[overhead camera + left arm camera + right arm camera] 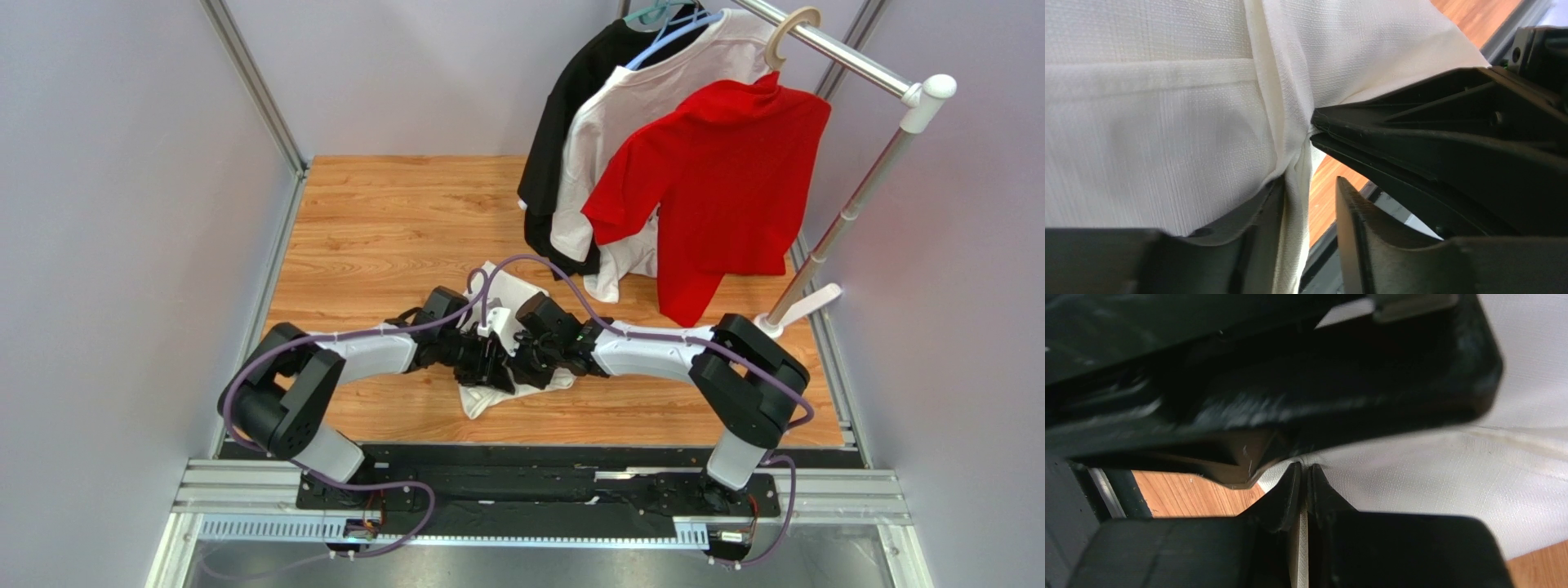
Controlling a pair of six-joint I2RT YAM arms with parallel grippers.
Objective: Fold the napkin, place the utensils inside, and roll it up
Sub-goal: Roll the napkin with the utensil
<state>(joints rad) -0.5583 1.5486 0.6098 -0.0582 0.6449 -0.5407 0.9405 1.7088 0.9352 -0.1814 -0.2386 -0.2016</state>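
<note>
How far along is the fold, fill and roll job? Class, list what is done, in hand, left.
Done: little; the cream woven cloth napkin lies bunched on the wooden table, no neat fold. In hand: the right jaws are shut on a napkin edge; the left jaws stand open around a fold. Left: finish folding, add utensils (none in view), roll.

Two matching robot arms. The left arm (362,353) and the right arm (656,349) each have smooth white shells between bulky black rounded joints. A pale purple cable (530,257) runs in loops along each one. Their black bases sit on a black plate (528,484) across silver metal rails (245,496). The left gripper (1310,184) and right gripper (1304,471) have matte black, wedge-shaped plastic fingers.
</note>
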